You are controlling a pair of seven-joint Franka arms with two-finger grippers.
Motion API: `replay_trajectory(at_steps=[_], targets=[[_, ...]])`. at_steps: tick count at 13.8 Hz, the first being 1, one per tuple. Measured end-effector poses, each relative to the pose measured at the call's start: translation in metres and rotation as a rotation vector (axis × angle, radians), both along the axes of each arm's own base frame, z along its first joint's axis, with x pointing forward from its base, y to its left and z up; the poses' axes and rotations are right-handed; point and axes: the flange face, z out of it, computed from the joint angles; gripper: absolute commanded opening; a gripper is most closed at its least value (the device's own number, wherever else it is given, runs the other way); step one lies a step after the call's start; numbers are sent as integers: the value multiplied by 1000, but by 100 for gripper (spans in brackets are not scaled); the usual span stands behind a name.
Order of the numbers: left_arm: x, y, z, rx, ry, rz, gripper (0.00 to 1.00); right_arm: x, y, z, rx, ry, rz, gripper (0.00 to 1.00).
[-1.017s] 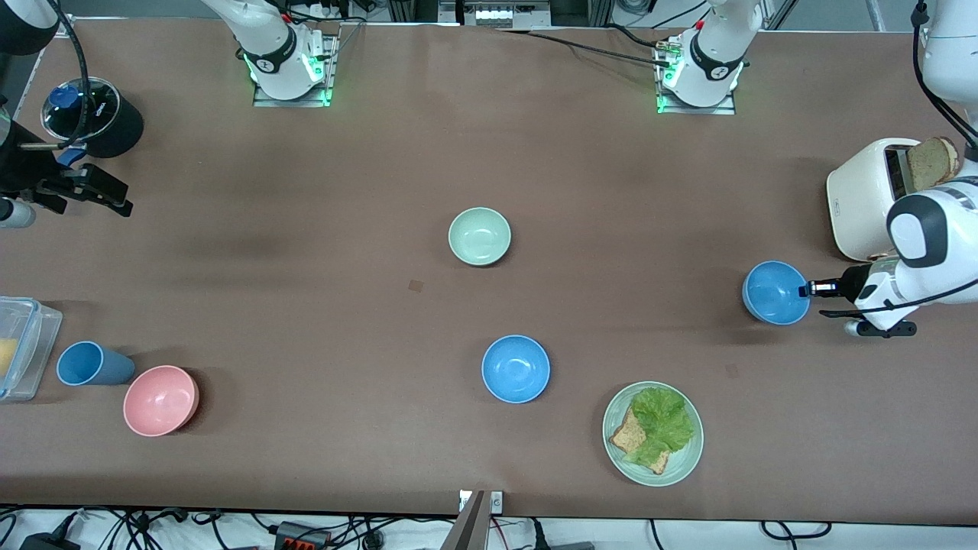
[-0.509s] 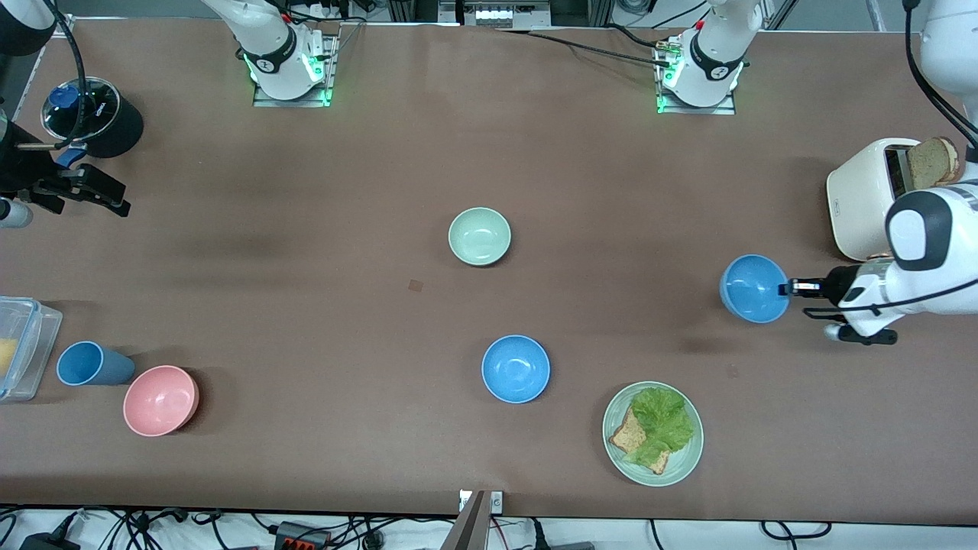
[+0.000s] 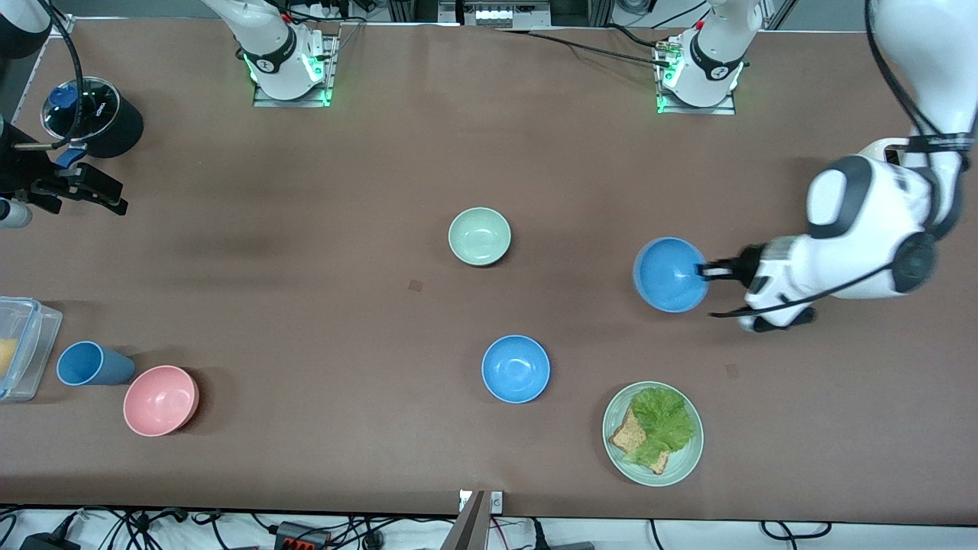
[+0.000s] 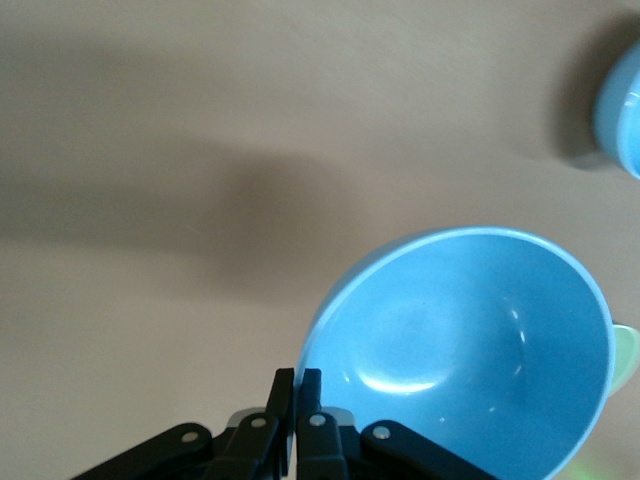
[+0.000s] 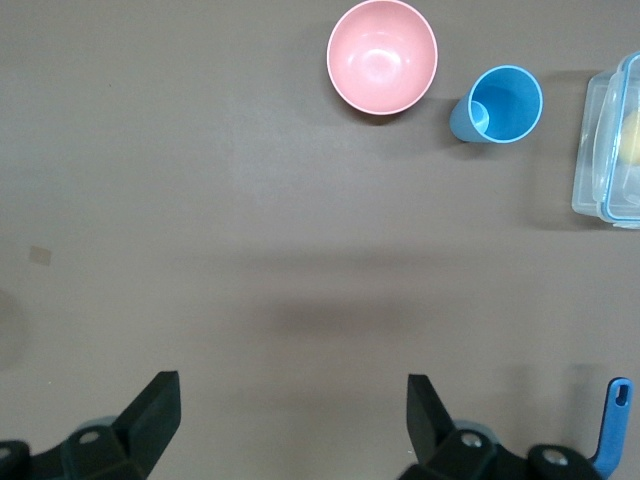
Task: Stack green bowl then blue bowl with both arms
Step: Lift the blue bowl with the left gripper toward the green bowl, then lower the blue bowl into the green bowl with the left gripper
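The pale green bowl (image 3: 479,236) sits upright at the table's middle. One blue bowl (image 3: 516,368) rests nearer to the front camera than it. My left gripper (image 3: 704,270) is shut on the rim of the second blue bowl (image 3: 669,275) and holds it tilted in the air, over bare table toward the left arm's end from the green bowl. In the left wrist view the fingers (image 4: 297,375) pinch that bowl's rim (image 4: 470,340), and the resting blue bowl (image 4: 625,110) shows at the edge. My right gripper (image 3: 114,200) is open and empty at the right arm's end; its wrist view (image 5: 293,400) shows bare table between the fingers.
A green plate (image 3: 688,458) with lettuce and toast lies near the front edge. A pink bowl (image 3: 160,399), a blue cup (image 3: 90,363) and a clear container (image 3: 27,344) are at the right arm's end. A black round container (image 3: 99,114) stands by the right gripper.
My left gripper has lifted the blue bowl and carried it from beside the toaster toward the table's middle. The right arm has stayed where it was.
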Motion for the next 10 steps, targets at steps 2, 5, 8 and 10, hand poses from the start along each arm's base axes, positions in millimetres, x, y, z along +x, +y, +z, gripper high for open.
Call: replay_trajectory(at_steps=[2, 5, 8, 10], targets=[[-10, -59, 8, 15, 9, 54, 0, -1, 0, -1, 0, 9, 1, 100], [-33, -154, 6, 47, 9, 162, 0, -2, 0, -1, 1, 15, 1, 100], [-56, -218, -4, 50, 8, 253, 0, -1, 0, -1, 1, 14, 2, 100], [-65, -239, -11, 51, 14, 318, 0, -1, 0, -1, 0, 11, 3, 100]])
